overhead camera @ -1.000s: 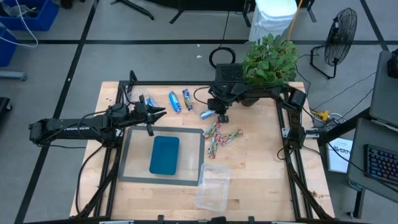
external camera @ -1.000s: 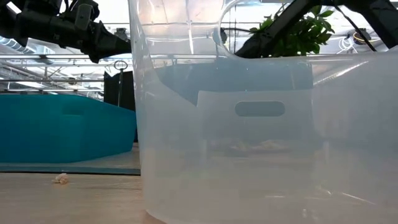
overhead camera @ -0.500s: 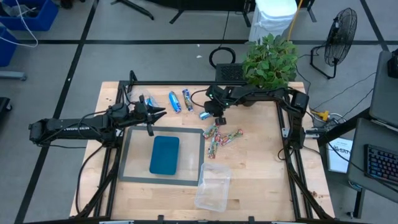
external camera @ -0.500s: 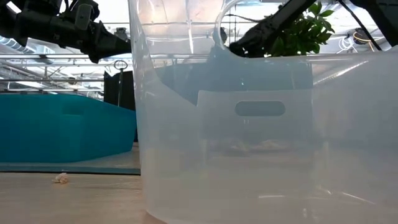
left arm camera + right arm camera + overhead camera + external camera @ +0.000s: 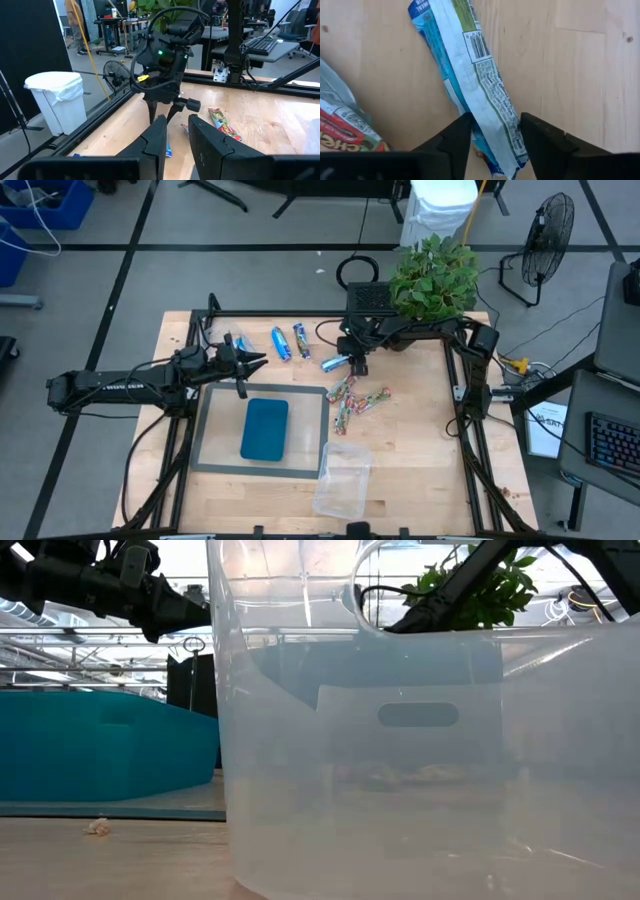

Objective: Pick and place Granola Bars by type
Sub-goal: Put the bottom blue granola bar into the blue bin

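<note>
Table [image 5: 420,470]: R gripper [image 5: 492,132] straddles blue bar [image 5: 475,75].

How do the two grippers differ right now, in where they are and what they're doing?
The right gripper hangs over the back of the table with a blue bar between its open fingers; the left gripper is to the left, behind the teal tray, with nothing between its fingers. The right points down at the wood; the left reaches level. Both are open.
</note>
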Available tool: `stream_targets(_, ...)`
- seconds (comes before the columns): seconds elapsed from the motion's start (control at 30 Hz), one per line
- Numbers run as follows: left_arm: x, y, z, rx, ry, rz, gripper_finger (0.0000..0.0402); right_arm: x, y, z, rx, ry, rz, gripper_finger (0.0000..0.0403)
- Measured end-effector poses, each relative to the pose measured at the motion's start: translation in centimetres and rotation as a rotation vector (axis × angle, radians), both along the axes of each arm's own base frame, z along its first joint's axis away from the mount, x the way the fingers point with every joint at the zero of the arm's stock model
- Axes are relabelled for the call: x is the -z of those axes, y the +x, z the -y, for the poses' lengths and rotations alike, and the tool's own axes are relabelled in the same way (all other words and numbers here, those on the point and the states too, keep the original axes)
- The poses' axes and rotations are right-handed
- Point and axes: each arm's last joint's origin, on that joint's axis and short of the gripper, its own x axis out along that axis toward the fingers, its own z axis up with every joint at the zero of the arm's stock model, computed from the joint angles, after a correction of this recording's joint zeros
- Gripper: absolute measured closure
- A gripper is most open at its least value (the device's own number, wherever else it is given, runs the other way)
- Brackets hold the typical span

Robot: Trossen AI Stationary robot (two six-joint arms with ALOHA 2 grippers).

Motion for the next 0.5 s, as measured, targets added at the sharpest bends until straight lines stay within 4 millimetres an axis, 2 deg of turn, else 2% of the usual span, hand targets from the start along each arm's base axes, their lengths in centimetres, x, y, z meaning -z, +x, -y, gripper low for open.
stream_targets(0.23,0.0,0.0,0.0,0.0,-0.004,0.001,0.0316,0.66,-0.57,-0.05,-0.001,0.006,-0.017,0.0321)
stream_targets(0.37,0.0,0.0,0.0,0.0,-0.004,0.001,0.0316,0.63,-0.47,-0.26,-0.024,-0.001,-0.02,0.0384)
stream_targets(0.5,0.0,0.0,0.0,-0.001,-0.011,0.004,0.0316,0.28,-0.28,-0.81,-0.051,-0.014,-0.014,0.0396)
